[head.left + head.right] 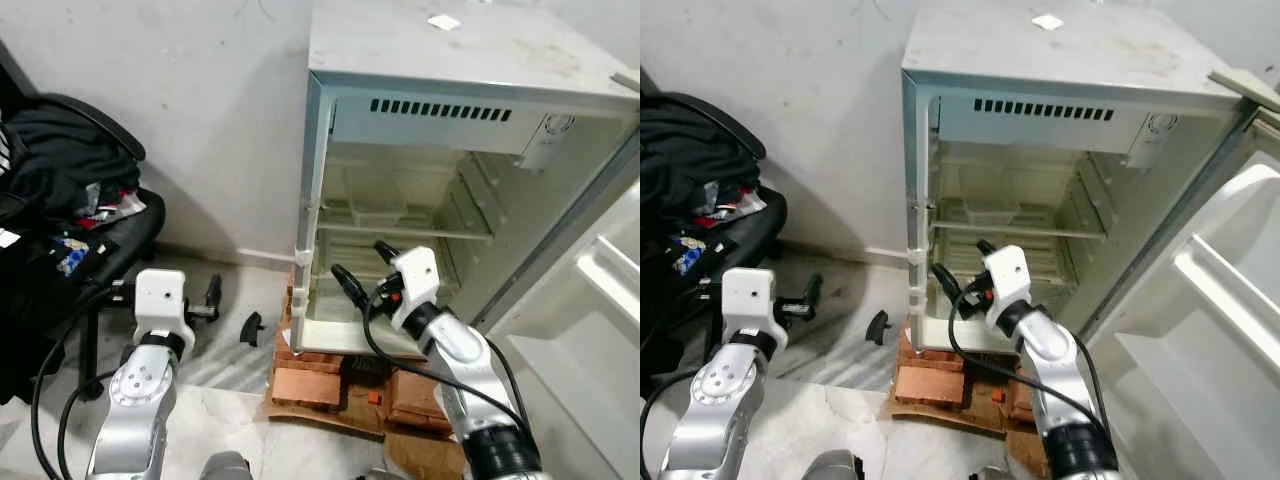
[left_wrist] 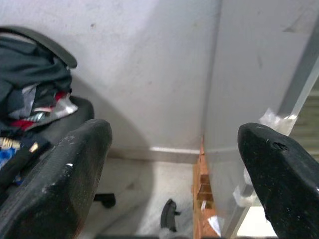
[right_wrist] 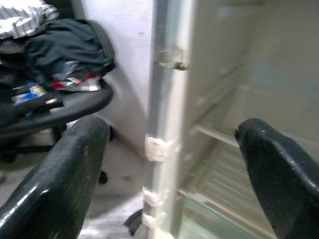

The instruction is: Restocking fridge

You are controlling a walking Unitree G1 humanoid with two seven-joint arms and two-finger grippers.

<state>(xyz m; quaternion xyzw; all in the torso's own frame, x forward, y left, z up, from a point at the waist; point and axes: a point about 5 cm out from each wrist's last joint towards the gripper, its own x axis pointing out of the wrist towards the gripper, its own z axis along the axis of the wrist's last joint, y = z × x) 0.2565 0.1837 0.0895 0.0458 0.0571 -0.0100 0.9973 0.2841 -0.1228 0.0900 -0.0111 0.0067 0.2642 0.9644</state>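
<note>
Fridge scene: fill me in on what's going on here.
The robot stands before a small fridge propped on bricks, its door swung open. The shelves look bare. The right tool is open and empty at the fridge's front edge; the left tool, also open and empty, is held toward the wall beside an office chair piled with clothes. Nothing is stocked yet.

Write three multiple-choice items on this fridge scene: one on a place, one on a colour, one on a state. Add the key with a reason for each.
1. Where does the fridge stand?
A. on bricks
B. on a table
C. on a chair

2. What colour is the office chair?
A. white
B. black
C. red

3. How is the fridge door?
A. shut
B. taken off
C. swung open

Key: 1 A, the bricks lie stacked under its base. 2 B, its seat and armrest are black. 3 C, the shelves inside are in plain view, with the right gripper at the opening.
</note>
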